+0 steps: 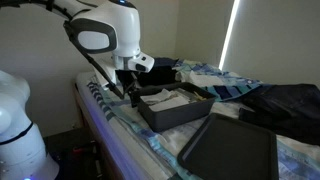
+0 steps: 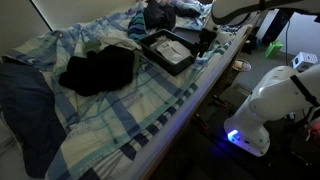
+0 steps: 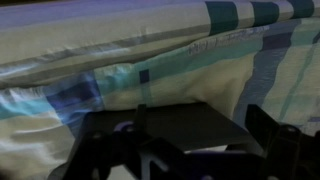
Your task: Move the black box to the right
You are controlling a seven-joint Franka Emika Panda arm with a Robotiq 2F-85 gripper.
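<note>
The black box [image 1: 176, 110] is an open-top dark box with white paper inside. It lies on the checked bedspread near the bed's edge and shows in both exterior views [image 2: 168, 52]. My gripper [image 1: 128, 88] hangs at the box's end wall nearest the robot base, down at wall height [image 2: 205, 38]. In the wrist view a dark flat face of the box [image 3: 170, 115] fills the space between my two dark fingers [image 3: 190, 140], which stand wide apart. The gripper looks open, and I cannot tell if a finger touches the box.
A flat dark tray-like lid [image 1: 230, 150] lies on the bed beside the box. A dark cloth bundle [image 2: 100, 68] lies on the blue and white checked bedspread [image 2: 130, 120] beyond the box. The bed's edge [image 2: 195, 105] drops to the floor by the white robot base [image 2: 265, 105].
</note>
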